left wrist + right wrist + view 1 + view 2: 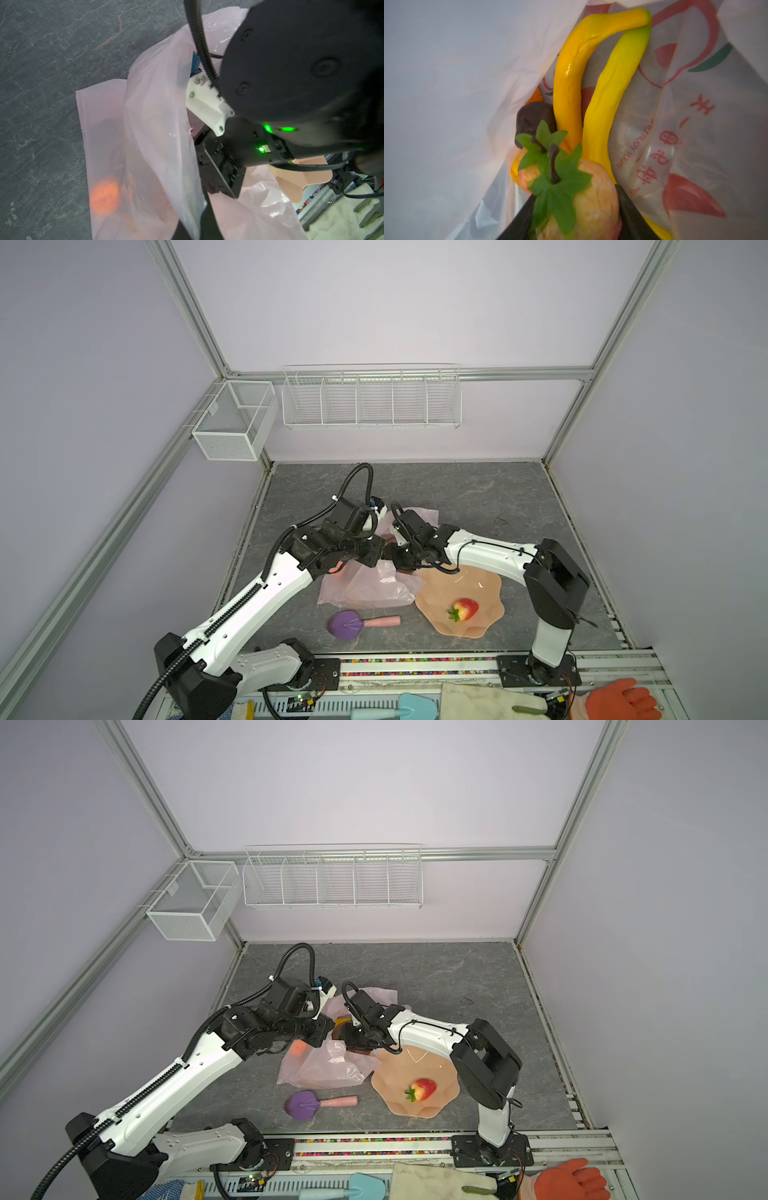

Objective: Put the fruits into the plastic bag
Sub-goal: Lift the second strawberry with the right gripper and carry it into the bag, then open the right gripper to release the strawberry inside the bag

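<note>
Position: plastic bag lies crumpled on the grey bench, centre of both top views. Its right edge meets the rim of the peach bowl. Both arms converge over the bag's mouth, mid-frame.

State of left gripper: closed, with a fold of the bag's film pinched in it and drawn upward (left wrist view; the tips are mostly cut off by the frame edge). The film rises from the bench to that pinch as a slack wall.

State of right gripper: inside the bag, clamped on a pale strawberry, yellow-pink with a green leafy top. Its black fingers press on either side of the fruit.

Contents beyond it, right wrist view:
- Two yellow bananas, joined at their greenish tips.
- A dark brown piece touching one banana.
- A second green top just beside the held fruit (cannot tell what it belongs to).

The round orange glows through the film in the left wrist view. In a top view it sits at the bag's left edge, under the left arm.

Outside the bag: one red strawberry in the bowl, lower right of centre. The purple scoop with its pink handle lies on the bench just below the bag, apart from it.
</note>
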Motion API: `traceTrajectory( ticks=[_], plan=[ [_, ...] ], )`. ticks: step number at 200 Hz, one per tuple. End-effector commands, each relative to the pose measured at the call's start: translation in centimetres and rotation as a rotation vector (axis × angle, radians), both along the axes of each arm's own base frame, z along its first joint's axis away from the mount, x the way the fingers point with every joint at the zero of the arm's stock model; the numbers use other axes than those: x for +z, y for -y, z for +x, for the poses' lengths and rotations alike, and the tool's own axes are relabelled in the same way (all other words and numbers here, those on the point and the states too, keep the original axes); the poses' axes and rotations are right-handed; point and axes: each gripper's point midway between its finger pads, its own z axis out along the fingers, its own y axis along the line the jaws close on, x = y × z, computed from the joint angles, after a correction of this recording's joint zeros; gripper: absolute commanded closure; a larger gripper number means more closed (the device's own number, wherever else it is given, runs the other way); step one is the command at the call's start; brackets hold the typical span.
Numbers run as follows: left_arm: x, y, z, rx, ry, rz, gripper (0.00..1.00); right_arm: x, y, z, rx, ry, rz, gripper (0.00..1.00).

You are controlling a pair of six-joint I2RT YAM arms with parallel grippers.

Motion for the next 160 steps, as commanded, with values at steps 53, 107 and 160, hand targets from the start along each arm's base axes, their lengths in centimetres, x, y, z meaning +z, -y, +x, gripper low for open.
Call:
traceTrajectory(
  ticks=[53,107,160],
  plan=[
    [1.2,0.1,0.0,-0.011,0.027,-0.010,1.00,-1.4,-2.2,0.3,-0.113,-0.144,0.038,0.38],
    [0.9,-0.1,0.0,-0.004,0.031,-0.003,1.00,0.1,-0.9,0.3,-0.106,-0.098,0.010,0.00],
    [0.7,-0.3,0.0,0.007,0.031,0.001,1.00,2.5,1.6,-0.2,-0.089,-0.032,-0.027,0.08]
  ],
)
